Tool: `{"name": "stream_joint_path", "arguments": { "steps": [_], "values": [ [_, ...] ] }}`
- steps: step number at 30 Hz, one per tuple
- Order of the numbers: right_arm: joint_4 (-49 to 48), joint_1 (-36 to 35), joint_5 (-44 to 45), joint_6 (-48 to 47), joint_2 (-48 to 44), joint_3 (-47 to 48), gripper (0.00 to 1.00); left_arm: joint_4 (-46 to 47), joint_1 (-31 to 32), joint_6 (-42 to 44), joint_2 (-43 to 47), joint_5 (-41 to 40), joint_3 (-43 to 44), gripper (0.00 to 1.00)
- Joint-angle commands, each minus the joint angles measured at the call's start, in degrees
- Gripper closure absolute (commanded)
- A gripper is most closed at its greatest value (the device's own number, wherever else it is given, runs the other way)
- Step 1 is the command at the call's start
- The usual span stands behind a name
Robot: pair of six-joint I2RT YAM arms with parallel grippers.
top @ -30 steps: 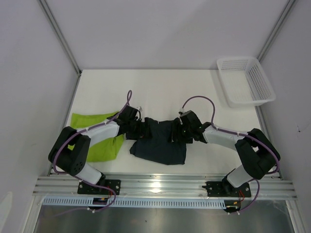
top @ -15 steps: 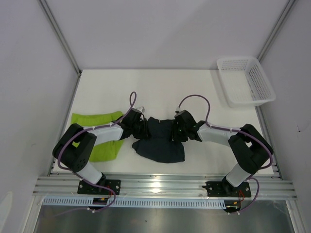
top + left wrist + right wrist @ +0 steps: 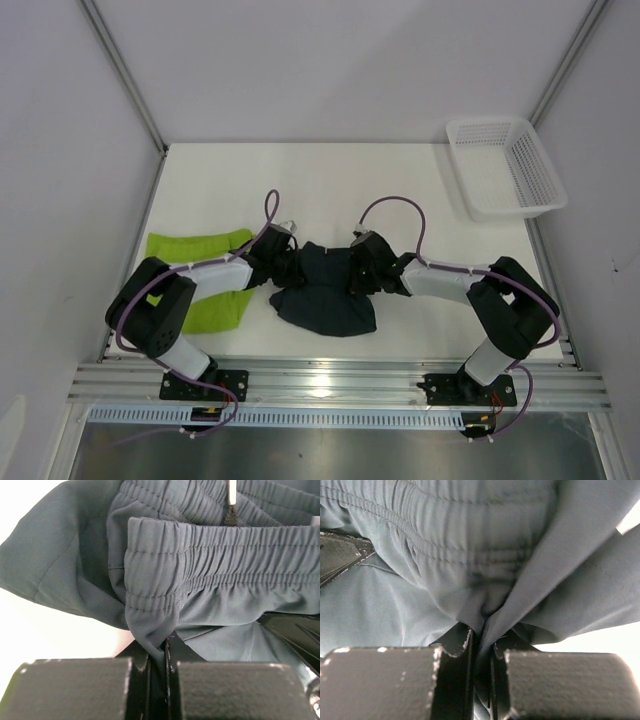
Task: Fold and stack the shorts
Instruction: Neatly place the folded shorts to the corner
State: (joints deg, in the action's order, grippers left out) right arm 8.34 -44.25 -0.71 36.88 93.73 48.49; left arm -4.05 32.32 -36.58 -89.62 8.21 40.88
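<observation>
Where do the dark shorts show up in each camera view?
Top: dark shorts at lower centre.
Left wrist: fill the upper picture, waistband pinched by left claw.
Right wrist: fill the picture, pinched by right claw.
Shared landmark: the gathered waistband, in both wrist views.

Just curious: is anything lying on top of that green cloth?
Only the left arm crosses above the lime green shorts, hiding a strip of them. No other cloth shows on top; the dark shorts lie to their right. Whether the arm touches the green fabric cannot be told.
</observation>
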Motion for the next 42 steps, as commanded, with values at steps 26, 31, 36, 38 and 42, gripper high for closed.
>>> {"name": "stream_joint_path", "arguments": {
  "steps": [26,31,36,38,42],
  "values": [
    [11.2,-8.2,1.5,-1.1,3.6,38.8,1.00,-47.6,-16.1,13.5,15.9,-9.7,35.6,1.00],
    [10.1,-11.7,-0.5,-0.9,9.9,48.7,1.00,-51.3,-23.3,16.7,17.6,-7.1,38.0,1.00],
    [8.0,-15.3,-0.8,0.0,18.4,56.0,1.00,-52.9,-31.2,18.7,20.3,-6.4,35.7,1.00],
    [7.1,-16.9,-0.9,0.8,22.2,59.3,1.00,-53.5,-35.4,19.8,22.3,-5.8,35.1,1.00],
    [5.3,-19.5,-0.5,2.2,27.9,64.3,1.00,-54.0,-41.4,22.6,23.6,-3.8,34.7,1.00]
  ]
}}
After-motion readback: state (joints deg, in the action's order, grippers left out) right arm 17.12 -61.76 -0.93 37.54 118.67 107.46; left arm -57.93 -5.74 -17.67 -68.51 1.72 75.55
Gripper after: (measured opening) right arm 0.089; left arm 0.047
